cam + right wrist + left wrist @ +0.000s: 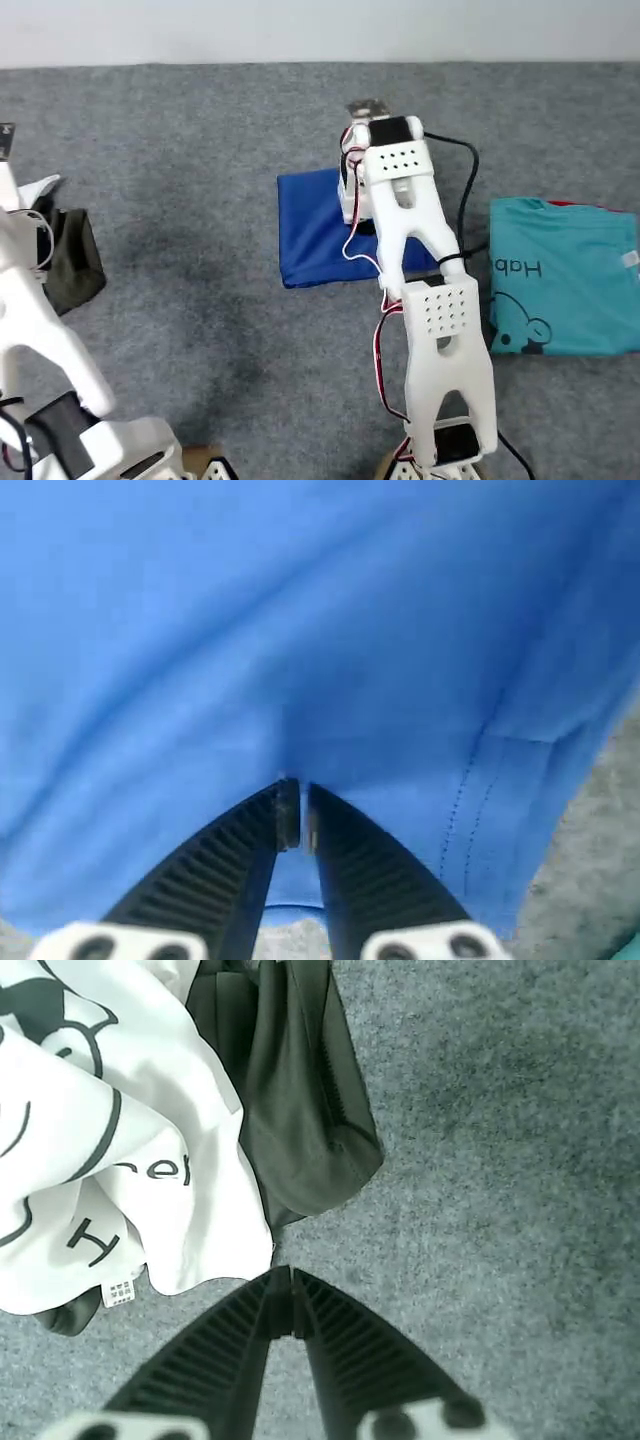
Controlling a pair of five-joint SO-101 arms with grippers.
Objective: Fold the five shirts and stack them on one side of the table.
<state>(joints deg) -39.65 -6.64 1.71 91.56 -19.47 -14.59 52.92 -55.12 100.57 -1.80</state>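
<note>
A folded blue shirt (310, 235) lies flat at the table's middle. My right gripper (297, 815) is down on the blue shirt (300, 630) near the middle of its width, fingers shut with the fabric puckered at their tips. A folded teal shirt (565, 275) with a printed figure lies at the right edge, a sliver of red cloth (570, 203) under it. At the far left a crumpled white shirt (90, 1140) with black print lies partly over a dark shirt (290, 1090). My left gripper (291, 1305) hovers shut and empty just beside them, over bare carpet.
The table is covered in grey carpet (200, 300), with open room between the left pile and the blue shirt. The right arm's white links (430, 300) stretch from the front edge across the gap between the blue and teal shirts. A pale wall runs along the back.
</note>
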